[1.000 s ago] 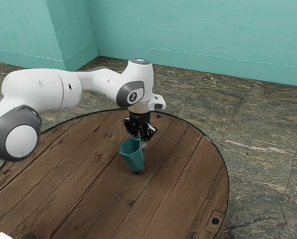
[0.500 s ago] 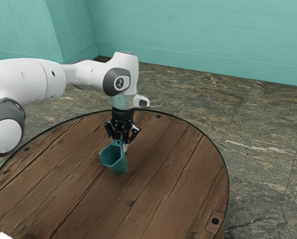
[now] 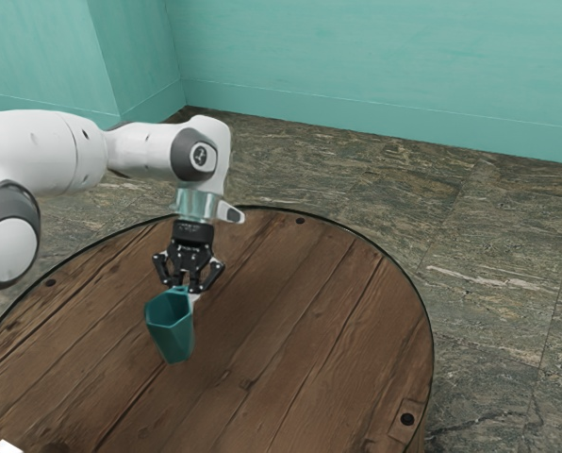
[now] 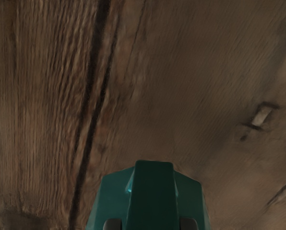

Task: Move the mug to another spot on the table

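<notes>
A teal angular mug (image 3: 172, 327) hangs tilted from my black gripper (image 3: 189, 289), which is shut on its handle. The mug is lifted a little above the round wooden table (image 3: 309, 349), over the part nearer the exterior view's left. In the wrist view the mug (image 4: 150, 199) sits right under my hand, with wood planks beyond it.
The dark-rimmed table ends close to the exterior view's right, with stone floor and teal walls beyond. A small white object (image 3: 3, 445) lies at the table's near left edge. A pale chip in the wood (image 4: 261, 115) lies some way from the mug.
My arm has swung toward the exterior view's left and nearer the camera, carrying the mug with it across the table.
</notes>
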Motion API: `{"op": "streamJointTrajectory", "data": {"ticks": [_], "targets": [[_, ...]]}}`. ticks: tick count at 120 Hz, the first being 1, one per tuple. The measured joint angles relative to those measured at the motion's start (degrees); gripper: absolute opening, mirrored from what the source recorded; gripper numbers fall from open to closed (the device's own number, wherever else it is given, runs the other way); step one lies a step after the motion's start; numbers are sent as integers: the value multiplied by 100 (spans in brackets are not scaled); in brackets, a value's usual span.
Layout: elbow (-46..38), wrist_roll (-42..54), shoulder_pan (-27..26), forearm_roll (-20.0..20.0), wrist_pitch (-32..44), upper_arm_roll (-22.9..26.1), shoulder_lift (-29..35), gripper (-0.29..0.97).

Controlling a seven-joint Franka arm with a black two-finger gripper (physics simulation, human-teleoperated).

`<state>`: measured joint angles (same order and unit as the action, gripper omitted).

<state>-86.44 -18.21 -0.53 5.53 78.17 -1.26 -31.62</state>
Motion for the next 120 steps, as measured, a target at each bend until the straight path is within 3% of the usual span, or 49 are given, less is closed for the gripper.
{"op": "streamJointTrajectory", "data": {"ticks": [46, 101, 120], "targets": [[47, -69, 432, -47, -168, -94, -80, 0], [1633, 130, 849, -121, -82, 134, -1263, 0], [1817, 188, 859, -134, -73, 175, -1433, 0]]}}
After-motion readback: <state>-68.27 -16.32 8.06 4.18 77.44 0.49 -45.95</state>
